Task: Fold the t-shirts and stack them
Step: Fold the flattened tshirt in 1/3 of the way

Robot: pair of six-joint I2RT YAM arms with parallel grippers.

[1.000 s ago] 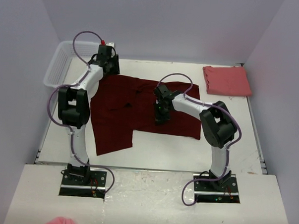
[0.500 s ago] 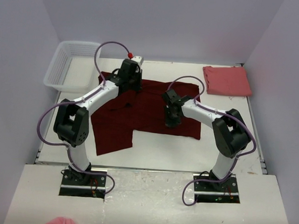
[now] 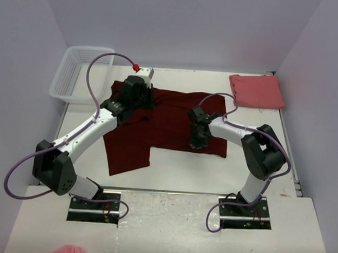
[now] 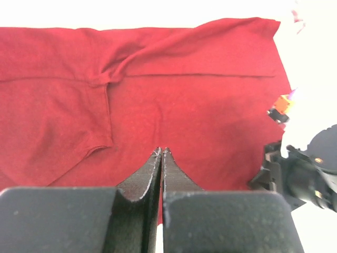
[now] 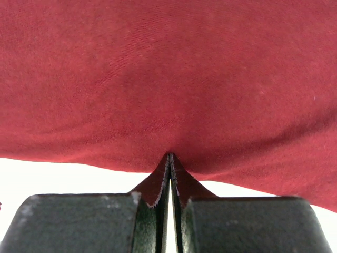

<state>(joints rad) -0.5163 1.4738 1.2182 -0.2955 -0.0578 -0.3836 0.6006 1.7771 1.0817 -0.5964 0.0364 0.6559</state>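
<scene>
Pink t-shirt is folded into a neat rectangle and sits at the far right corner of the table, well apart from everything else. I count that one as done.

Maroon t-shirt lies spread out mid-table between my two arms, mostly flat. A long flap runs toward the near left, so the outline is ragged and not a folded packet. In the left wrist view a sleeve seam and some bunching show near the far edge.

My left gripper is over the far-left part of the maroon t-shirt. Its jaws are pressed together, well above the cloth, so I read it as empty.

My right gripper is at the near right hem, also shut. The cloth edge shows at the fingertips, but the gripper is sliding over the same shirt, not pinching it.

White mesh basket sits at the far left corner, not touching either shirt; I can't see anything in it.

Progress, as a judgement: roughly halfway. One shirt is finished. The second is not gripped by either hand, so I can't tell which fold comes next. What is left is to fold the maroon one down to the pink one's size and then stack the two.
</scene>
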